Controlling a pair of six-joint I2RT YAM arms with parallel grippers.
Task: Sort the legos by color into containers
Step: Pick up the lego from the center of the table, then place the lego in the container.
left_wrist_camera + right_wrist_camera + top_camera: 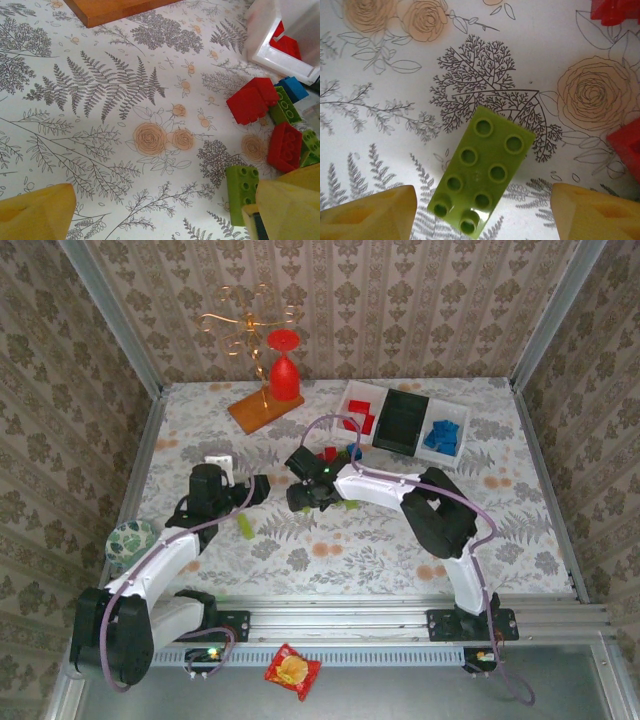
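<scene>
A lime green lego [482, 172] lies flat on the flowered cloth, studs up. My right gripper [482, 215] stands open around it, and neither yellow finger touches it. My left gripper [160, 215] is open over bare cloth, with the same green lego [241, 192] in view beside its right finger. Loose red legos [252, 100], a green one [285, 106] and a blue one [293, 87] lie past it. Three containers stand at the back right: a white one holding red legos [352, 390], a black one [400, 420] and a white one holding blue legos [463, 420]. From above, both grippers [262, 485] [303, 502] sit mid-table.
A wooden board [265, 408] with a gold wire stand [245, 325] and a red wine glass [284, 370] stands at the back left. One green lego [245, 527] lies alone in front of the left gripper. A snack packet [292, 670] lies below the rail.
</scene>
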